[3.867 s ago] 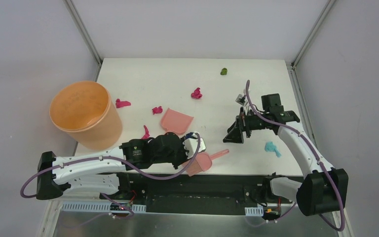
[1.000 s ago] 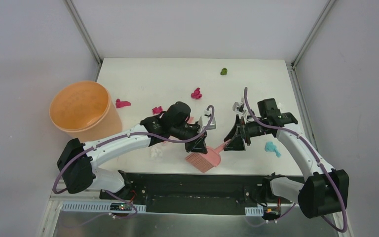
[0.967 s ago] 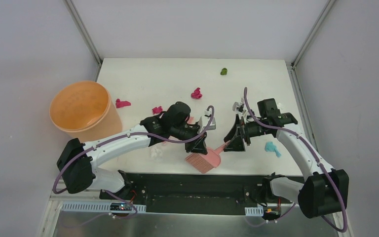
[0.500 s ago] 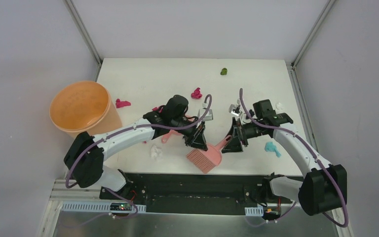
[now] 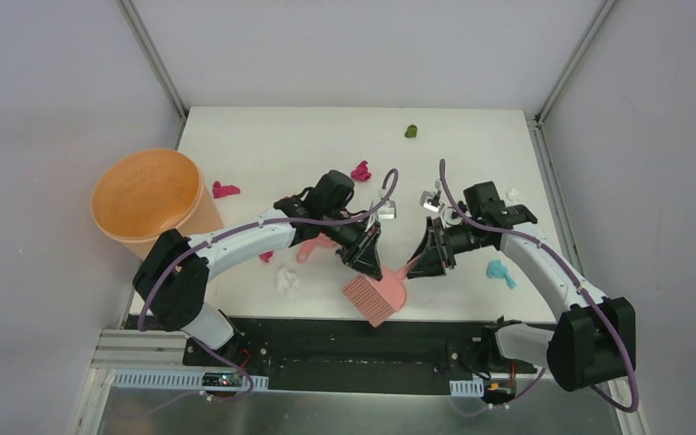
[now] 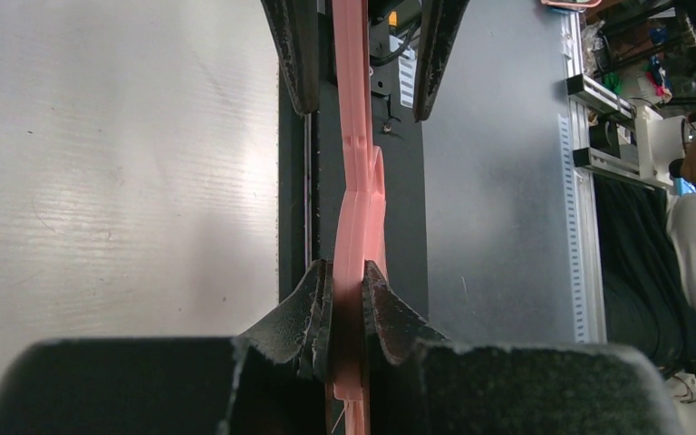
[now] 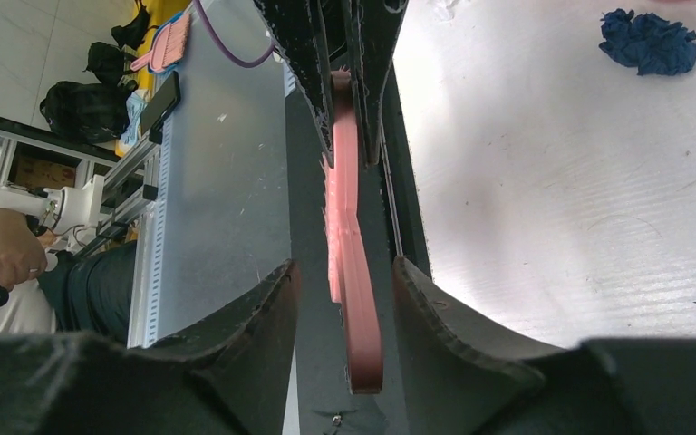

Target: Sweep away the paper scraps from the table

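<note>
From above, both arms are bent at the elbow and reach inward, and they meet near the front middle of the table (image 5: 471, 145), with the 2 pincers pointing at each other. The grips themselves are clear only in the wrist views.

In the left wrist view, the left pincer (image 6: 348, 276) is clenched on the pink hand brush (image 6: 360, 199), seen edge-on. The 2 fingers of the right pincer stand just ahead, 1 on each side of the handle. The right wrist view shows the right pincer (image 7: 344, 265) released, with a gap between each finger and the handle. Only this view clearly shows a dark blue scrap (image 7: 650, 41), on the table beyond the left pincer.

The top view gives the other paper scraps (image 5: 361, 171). A teal scrap (image 5: 499, 272) lies near the right side of the right pincer. A white scrap (image 5: 286, 279) lies left of the left pincer. An olive-green scrap (image 5: 411, 131) lies far behind both.
</note>
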`<state>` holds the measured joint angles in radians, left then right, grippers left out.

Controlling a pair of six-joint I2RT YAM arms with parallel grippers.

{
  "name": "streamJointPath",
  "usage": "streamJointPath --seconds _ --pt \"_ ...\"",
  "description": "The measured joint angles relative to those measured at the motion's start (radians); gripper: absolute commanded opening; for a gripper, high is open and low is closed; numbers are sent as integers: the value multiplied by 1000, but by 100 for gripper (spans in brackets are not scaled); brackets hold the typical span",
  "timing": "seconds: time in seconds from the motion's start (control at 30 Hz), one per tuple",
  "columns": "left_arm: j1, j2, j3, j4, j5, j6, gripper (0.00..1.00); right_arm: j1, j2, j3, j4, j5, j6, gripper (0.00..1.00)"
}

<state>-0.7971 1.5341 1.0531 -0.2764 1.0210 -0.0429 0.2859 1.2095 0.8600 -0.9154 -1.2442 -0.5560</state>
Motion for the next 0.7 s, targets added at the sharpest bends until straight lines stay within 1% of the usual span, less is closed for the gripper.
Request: streamJointPath --seconds 0.1,0.2,0.3,0.4,0.53,0.67,0.7 --pt "0 0 5 -31 3 6 0 0 0 0 -7 0 -6 36" --pt "0 3 17 -73 3 29 0 0 0 1 -26 2 -30 33" --pt "0 10 35 -115 3 54 0 0 0 6 -50 4 -56 33" --pt "0 12 39 -137 3 65 0 0 0 11 -64 6 -73 36" --pt "0 16 39 -152 4 69 0 0 0 11 -71 8 -80 37" --pt "0 20 39 -152 11 69 0 0 0 11 -74 9 -82 35" --pt "0 20 39 -152 11 69 0 0 0 11 -74 9 -82 33"
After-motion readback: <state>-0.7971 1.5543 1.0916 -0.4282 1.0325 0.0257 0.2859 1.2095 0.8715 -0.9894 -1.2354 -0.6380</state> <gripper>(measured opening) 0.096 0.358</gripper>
